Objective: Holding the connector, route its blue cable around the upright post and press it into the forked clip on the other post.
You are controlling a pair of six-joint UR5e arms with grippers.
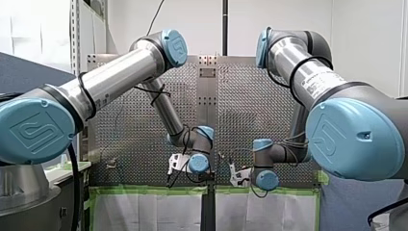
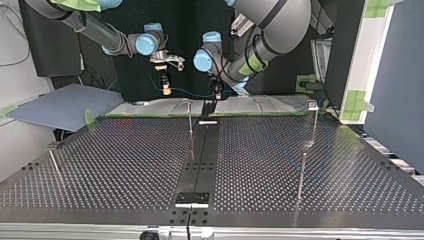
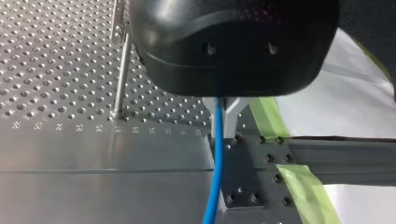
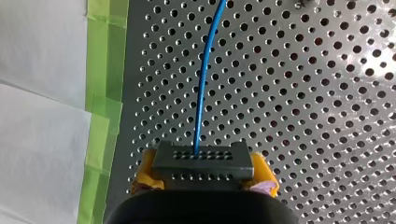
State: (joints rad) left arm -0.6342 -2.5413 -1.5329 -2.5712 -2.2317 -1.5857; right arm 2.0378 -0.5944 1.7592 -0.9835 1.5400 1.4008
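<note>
Beneath left claw [image 3: 229, 116], blue cable [image 3: 216, 163], grip hidden

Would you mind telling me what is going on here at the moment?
My right gripper holds the connector between its yellow pads. Its blue cable runs across to my left gripper. The cable has not yet been routed round the upright post.

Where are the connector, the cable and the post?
connector [image 4: 203, 161], right wrist view, middle of its dark holed face.
cable [image 4: 202, 84], right wrist view, midway along its visible run.
post [image 3: 122, 70], left wrist view, middle of its shaft.
</note>
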